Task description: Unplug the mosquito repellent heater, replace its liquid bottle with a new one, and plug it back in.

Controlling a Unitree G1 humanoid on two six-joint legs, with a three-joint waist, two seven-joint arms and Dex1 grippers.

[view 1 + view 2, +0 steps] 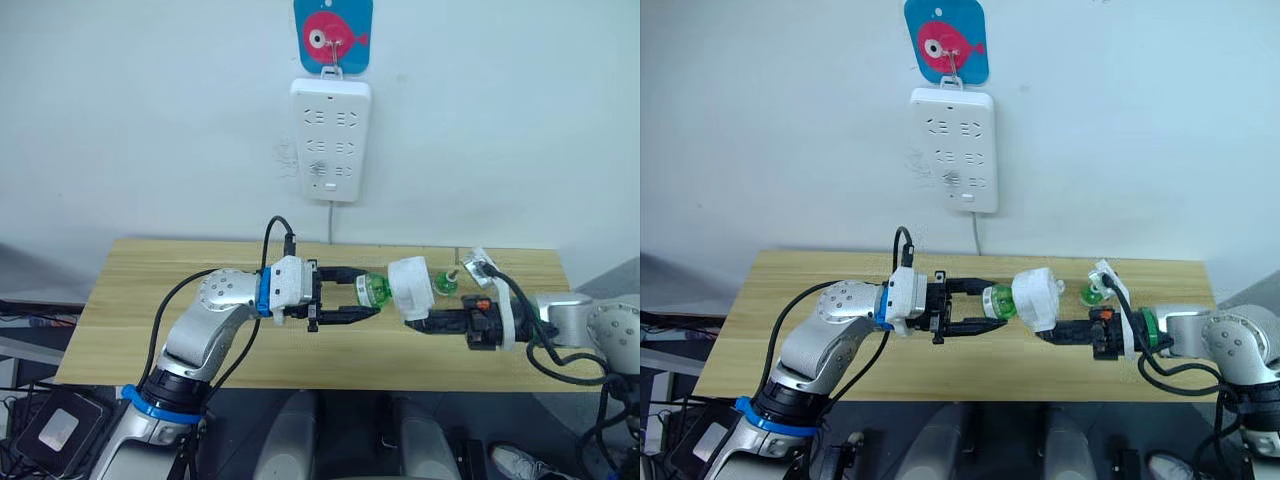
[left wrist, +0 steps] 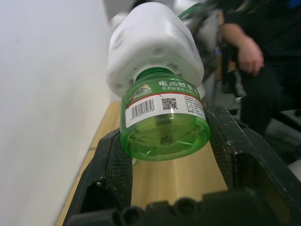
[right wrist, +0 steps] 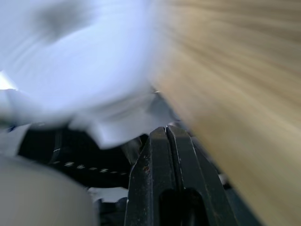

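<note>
A: Heater (image 1: pixel 409 287) is off the wall, held above the table (image 1: pixel 150 300) by the left gripper.

B: Its green bottle (image 2: pixel 163 123) points along its axis into the left gripper (image 1: pixel 362 300), whose 2 jaws clamp it.

The mosquito repellent heater (image 1: pixel 409 287) is showing plain white. Its liquid bottle (image 2: pixel 164 123) is glowing translucent green, wearing a white barcode label. At twelve o'clock, a white power strip (image 1: pixel 331 139) is hanging under a blue-and-pink fish hook (image 1: pixel 333 35).
</note>
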